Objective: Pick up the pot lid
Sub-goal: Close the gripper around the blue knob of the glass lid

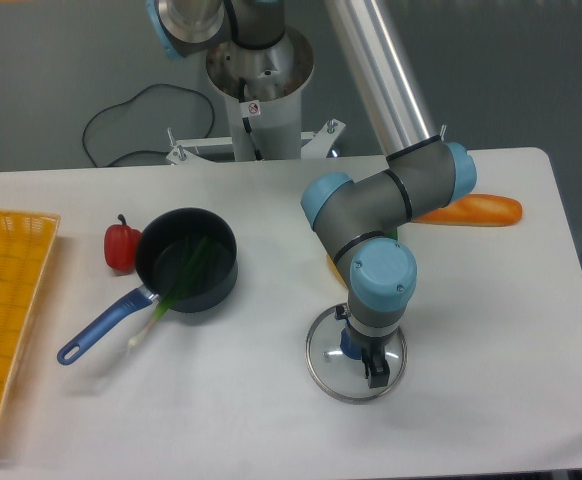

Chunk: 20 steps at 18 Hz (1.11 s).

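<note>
A round glass pot lid (327, 367) with a metal rim lies flat on the white table, right of centre near the front. My gripper (364, 362) points straight down over the lid's middle, its dark fingers (377, 373) low around the blue knob. The wrist hides most of the knob, so contact is unclear. A black pot (187, 258) with a blue handle (101, 325) stands to the left, uncovered, with a green onion lying in it.
A red bell pepper (120, 245) sits just left of the pot. A yellow basket (3, 310) lies at the table's left edge. An orange bread-like object (471, 210) rests behind my arm at the right. The robot base (259, 95) stands at the back.
</note>
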Available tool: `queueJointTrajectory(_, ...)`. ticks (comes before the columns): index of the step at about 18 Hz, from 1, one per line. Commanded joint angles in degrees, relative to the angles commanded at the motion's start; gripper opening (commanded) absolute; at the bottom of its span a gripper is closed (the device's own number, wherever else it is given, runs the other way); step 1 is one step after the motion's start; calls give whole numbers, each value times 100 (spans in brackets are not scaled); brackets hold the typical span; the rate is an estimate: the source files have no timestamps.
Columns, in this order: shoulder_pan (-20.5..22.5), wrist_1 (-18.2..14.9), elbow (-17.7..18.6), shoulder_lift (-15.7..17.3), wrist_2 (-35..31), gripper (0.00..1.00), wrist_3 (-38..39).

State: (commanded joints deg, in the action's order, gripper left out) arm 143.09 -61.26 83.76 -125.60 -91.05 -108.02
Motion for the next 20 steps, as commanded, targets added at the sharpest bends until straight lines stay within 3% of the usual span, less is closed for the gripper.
queueJointTrajectory(7, 0, 44, -166, 18, 404, 98, 105)
queueJointTrajectory(20, -149, -255, -123, 18, 255, 98, 17)
